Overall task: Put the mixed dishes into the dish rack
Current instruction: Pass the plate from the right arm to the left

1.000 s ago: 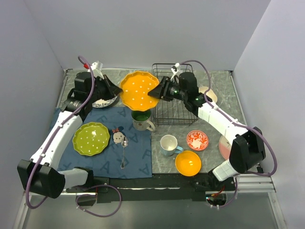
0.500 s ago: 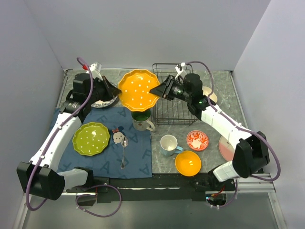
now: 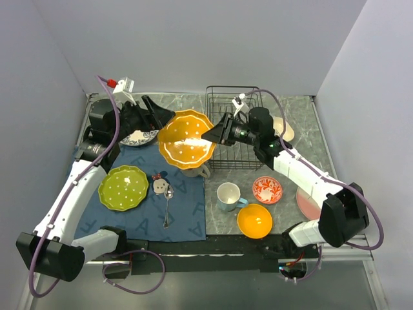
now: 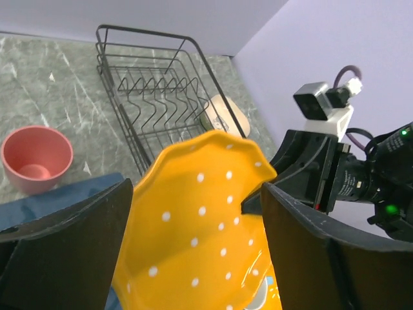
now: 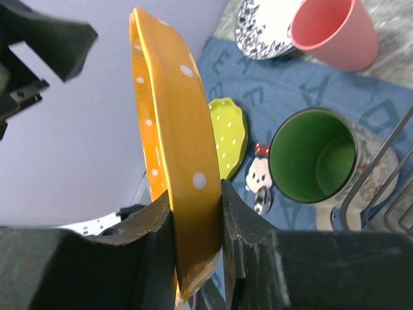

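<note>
handover looks done: the left gripper has let go but not yet backed off, fingers spread wide. the orange scalloped plate now hangs on edge, pinched only in the right gripper, with the dish rack just behind its fingers, next for slotting.

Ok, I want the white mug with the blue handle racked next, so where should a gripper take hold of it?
Probably the rim. The white mug stands upright with its mouth open upward, so come straight down from above, with one finger inside and one outside. Pinch the wall on the side away from the handle, which juts out on its right in the top view.
</note>
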Robot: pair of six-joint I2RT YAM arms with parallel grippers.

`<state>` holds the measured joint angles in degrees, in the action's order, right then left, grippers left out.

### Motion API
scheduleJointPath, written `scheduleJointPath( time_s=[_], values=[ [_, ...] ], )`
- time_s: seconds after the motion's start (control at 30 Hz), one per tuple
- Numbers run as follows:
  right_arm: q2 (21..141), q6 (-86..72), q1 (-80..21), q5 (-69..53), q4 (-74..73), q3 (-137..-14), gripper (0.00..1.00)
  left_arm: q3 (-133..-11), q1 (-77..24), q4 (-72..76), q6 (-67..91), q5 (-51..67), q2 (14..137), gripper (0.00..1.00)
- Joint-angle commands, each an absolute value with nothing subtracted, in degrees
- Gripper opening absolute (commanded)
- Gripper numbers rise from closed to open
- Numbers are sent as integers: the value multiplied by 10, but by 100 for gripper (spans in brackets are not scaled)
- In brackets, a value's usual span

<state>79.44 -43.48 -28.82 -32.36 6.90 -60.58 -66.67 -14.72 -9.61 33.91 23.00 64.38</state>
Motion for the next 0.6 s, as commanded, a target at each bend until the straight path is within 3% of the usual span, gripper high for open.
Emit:
scheduleJointPath(
  time_s=[0.0, 0.3, 0.57],
  values=[
    [737, -465, -293, -368, 192, -611, 0, -665, -149, -58, 341, 257, 635, 86],
    [697, -451, -291, -345, 181, -605, 0, -645, -149, -104, 313, 193, 625, 87],
    [692, -459, -289, -359, 203, -617, 0, -655, -149, -141, 236, 378, 641, 81]
  ],
)
